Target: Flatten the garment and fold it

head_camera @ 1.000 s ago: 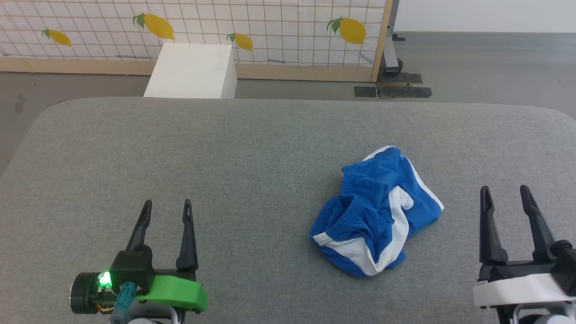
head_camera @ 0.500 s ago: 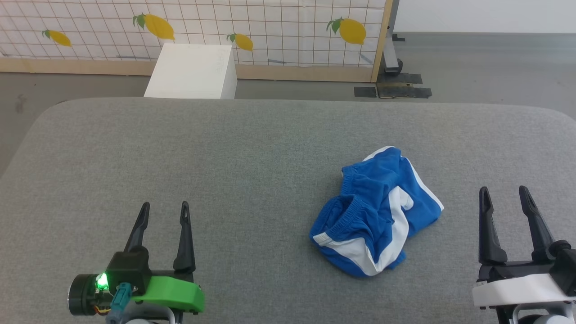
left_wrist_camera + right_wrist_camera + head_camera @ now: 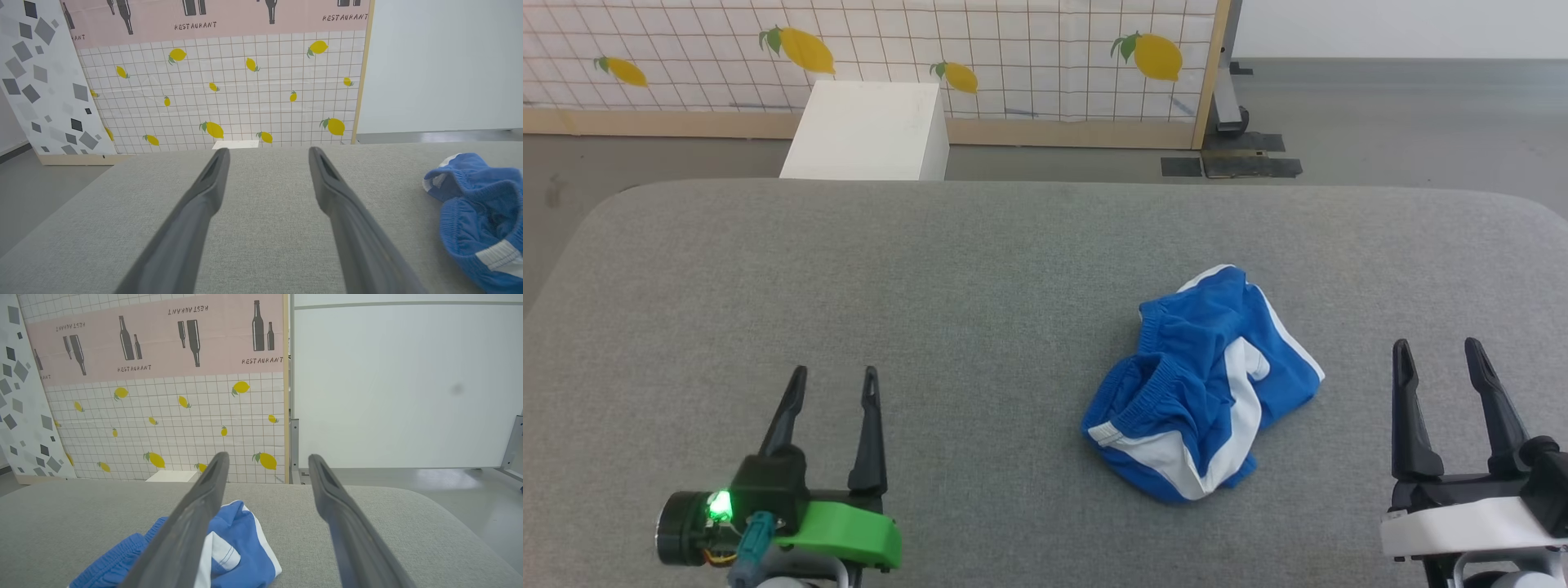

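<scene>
The left gripper has its two jaws spread wide with nothing between them, well above the near left of the worktop. The right gripper matches it at the near right, jaws apart and empty. One garment, blue with white stripes, lies crumpled right of centre, nearer the right gripper yet touching neither, its gathered waistband turned toward the left gripper. Bare grey surface runs from the left jaws to the garment and on to the far edge, whose two corners are rounded. Past that edge one white box stands on the floor before a lemon-print panel.
</scene>
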Robot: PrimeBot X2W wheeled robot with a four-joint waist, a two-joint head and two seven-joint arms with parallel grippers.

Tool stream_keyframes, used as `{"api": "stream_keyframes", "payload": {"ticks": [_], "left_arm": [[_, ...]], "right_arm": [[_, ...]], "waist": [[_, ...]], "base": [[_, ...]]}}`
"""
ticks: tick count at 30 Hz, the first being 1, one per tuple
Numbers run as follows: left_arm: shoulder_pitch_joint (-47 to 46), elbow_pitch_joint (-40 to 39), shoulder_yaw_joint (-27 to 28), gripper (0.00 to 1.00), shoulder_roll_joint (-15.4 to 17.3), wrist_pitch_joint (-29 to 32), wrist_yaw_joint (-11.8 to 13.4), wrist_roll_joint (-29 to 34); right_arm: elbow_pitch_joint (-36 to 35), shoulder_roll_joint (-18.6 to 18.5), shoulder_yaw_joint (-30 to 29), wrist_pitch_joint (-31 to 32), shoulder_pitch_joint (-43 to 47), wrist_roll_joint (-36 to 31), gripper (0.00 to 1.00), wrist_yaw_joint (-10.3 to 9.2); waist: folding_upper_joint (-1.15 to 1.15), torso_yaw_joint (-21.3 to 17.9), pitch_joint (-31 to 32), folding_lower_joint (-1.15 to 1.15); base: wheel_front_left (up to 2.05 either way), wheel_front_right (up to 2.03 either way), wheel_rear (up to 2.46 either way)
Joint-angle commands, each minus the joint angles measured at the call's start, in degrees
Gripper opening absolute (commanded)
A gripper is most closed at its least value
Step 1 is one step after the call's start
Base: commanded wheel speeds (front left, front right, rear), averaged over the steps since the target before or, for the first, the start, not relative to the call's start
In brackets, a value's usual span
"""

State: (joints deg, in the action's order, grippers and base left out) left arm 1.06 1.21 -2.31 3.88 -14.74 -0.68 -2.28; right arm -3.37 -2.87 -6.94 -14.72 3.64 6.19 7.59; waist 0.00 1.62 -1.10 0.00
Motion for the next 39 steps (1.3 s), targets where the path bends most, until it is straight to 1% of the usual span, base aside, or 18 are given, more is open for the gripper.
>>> {"api": "stream_keyframes", "payload": {"ticks": [1, 4, 8, 12, 14, 16, 19, 21, 25, 28, 31, 36, 39], "left_arm": [[-1.1, 0.1, -0.6, 1.0, -0.2, -0.3, -1.0, 0.8], [-4.0, 0.4, -2.5, 1.0, -0.1, -0.3, -2.7, 1.4], [-9.4, 3.7, -8.1, 1.0, 0.8, -0.3, -5.3, 2.4], [-15.7, 9.0, -16.4, 1.0, 3.1, -0.2, -6.6, 3.4], [-18.6, 11.4, -20.7, 1.0, 4.6, 1.6, -6.7, 3.3], [-21.2, 12.8, -27.3, 1.0, 6.7, 4.9, -6.8, 2.2], [-24.4, 13.7, -37.1, 1.0, 9.3, 11.9, -6.8, -2.6], [-26.7, 13.2, -42.3, 1.0, 10.7, 16.3, -6.8, -6.1], [-31.1, 11.5, -49.2, 1.0, 12.4, 23.6, -6.8, -12.8], [-34.8, 11.8, -53.8, 1.0, 13.9, 30.1, -6.8, -17.4], [-37.9, 12.6, -57.5, 1.0, 15.1, 34.1, -6.8, -20.9], [-41.8, 15.7, -62.3, 1.0, 16.0, 38.7, -6.8, -27.0], [-44.2, 18.0, -64.0, 1.0, 16.4, 37.5, -6.8, -27.5]], "right_arm": [[0.1, 0.0, -0.1, -0.3, 0.3, 0.4, 1.0, -0.1], [-0.1, 0.0, -0.2, -0.3, 0.0, 0.5, 1.0, -0.1], [-0.2, 0.0, -0.4, -0.3, -0.4, 0.6, 1.0, -0.1], [-0.1, 0.0, 0.0, -0.3, -0.5, 0.5, 1.0, -0.1], [-0.1, 0.0, 0.4, -0.3, -0.8, 0.4, 1.0, -0.1], [-0.3, 0.0, 0.3, -0.3, -1.0, 0.5, 1.0, -0.1], [-0.4, 0.0, 0.2, -0.3, -1.3, 0.6, 1.0, -0.1], [-0.6, 0.0, 0.1, -0.3, -1.3, 0.6, 1.0, -0.1], [-0.8, 0.0, -0.4, -0.3, -1.6, 0.7, 1.0, -0.1], [-1.0, 0.0, -0.2, -0.3, -2.2, 0.7, 1.0, -0.1], [-1.0, 0.0, 0.0, -0.3, -3.1, 0.7, 1.0, -0.1], [-1.0, 0.0, 0.2, -0.3, -4.2, 0.9, 1.0, -0.1], [-1.0, 0.0, 0.4, -0.3, -4.7, 0.9, 1.0, -0.1]], "waist": [[0.0, 0.1, -0.2, 0.0], [0.0, 0.4, -0.8, 0.0], [0.0, 1.0, -1.5, 0.0], [0.0, 1.1, -1.8, 0.0], [0.0, 0.7, -2.1, 0.0], [0.0, 0.0, -2.5, 0.0], [0.0, -0.9, -3.5, 0.0], [0.0, -1.4, -4.4, 0.0], [0.0, -2.2, -5.9, 0.0], [0.0, -2.8, -7.1, 0.0], [0.0, -3.4, -8.1, 0.0], [0.0, -4.4, -9.6, 0.0], [0.0, -5.1, -10.4, 0.0]], "base": [[0.0, 0.0, 0.0], [0.0, 0.0, 0.0], [0.0, 0.0, 0.0], [0.0, 0.0, 0.0], [0.0, 0.0, 0.0], [0.0, 0.0, 0.0], [0.0, 0.0, 0.0], [0.0, 0.0, 0.0], [0.0, 0.0, 0.0], [0.0, 0.0, 0.0], [0.0, 0.0, 0.0], [0.0, 0.0, 0.0], [0.0, 0.0, 0.0]]}}
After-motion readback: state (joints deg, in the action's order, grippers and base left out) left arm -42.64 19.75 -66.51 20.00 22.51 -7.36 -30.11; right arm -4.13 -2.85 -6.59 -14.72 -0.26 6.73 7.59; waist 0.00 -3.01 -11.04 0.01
